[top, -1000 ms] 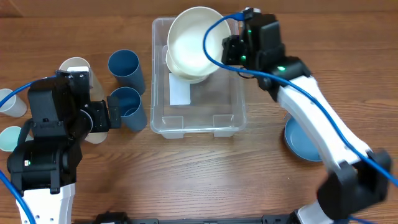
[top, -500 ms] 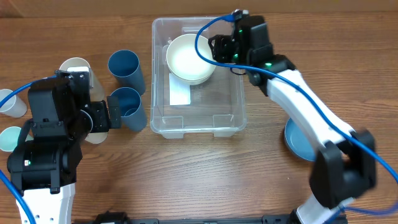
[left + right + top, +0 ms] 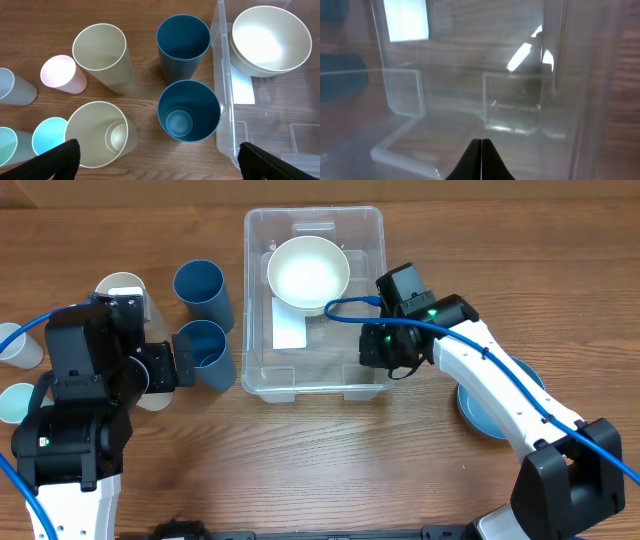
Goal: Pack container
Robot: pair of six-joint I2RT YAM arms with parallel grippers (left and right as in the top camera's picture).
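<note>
Several plastic cups stand on the wooden table at the far left, smooth and slightly tapered, in cream, pink, pale grey-blue and light blue. The left arm hunches over them with its wrist pointing down. The left claw is spread wide with nothing in it. Its black fingers sit at the two lower corners of the wrist view.

Right of the pale cups are two dark blue cups. The far blue cup is empty, and the near blue cup is empty too and stands just beside the container's wall.

The container sits at the middle of the table. It is a clear, glossy rectangular bin with rounded corners and a rim. A white label is on its floor, and two round white bowls are stacked at its far end.

The right arm, white with a blue cable, reaches in from the lower right and bends over the container's near right corner. The right claw is clenched, its black tips pressed together on nothing, just above the clear plastic.

A round blue dish lies on the table, partly under that arm.
</note>
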